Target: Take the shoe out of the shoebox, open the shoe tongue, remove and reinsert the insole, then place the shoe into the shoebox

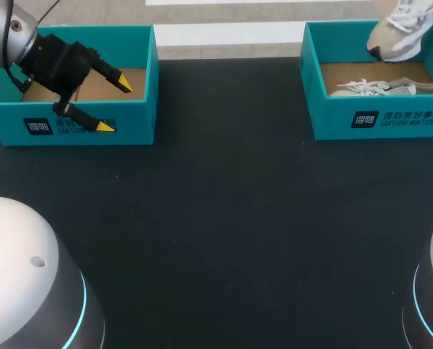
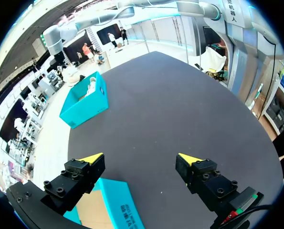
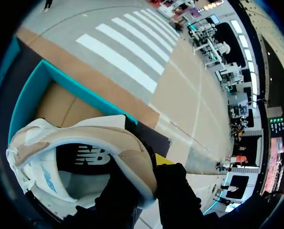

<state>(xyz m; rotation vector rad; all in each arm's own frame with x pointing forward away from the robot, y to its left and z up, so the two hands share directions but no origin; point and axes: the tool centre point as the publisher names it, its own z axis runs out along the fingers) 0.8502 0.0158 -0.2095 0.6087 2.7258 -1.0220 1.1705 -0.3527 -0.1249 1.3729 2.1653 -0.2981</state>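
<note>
A white and beige shoe (image 1: 402, 29) hangs above the back of the right teal shoebox (image 1: 391, 120). In the right wrist view my right gripper (image 3: 151, 174) is shut on the padded heel collar of this shoe (image 3: 84, 143), one finger inside and one outside, over the box's cardboard floor (image 3: 60, 105). A second white shoe (image 1: 380, 88) lies on its side inside that box. My left gripper (image 1: 115, 106) is open with nothing in it, over the front wall of the left teal shoebox (image 1: 12, 120). One finger is over that box's inside, the other in front of it.
In the left wrist view the left box's corner (image 2: 125, 205) lies under my left gripper (image 2: 141, 158), and the right box (image 2: 84, 102) stands far across the black tabletop (image 2: 180, 105). The two robot bases sit at the near corners.
</note>
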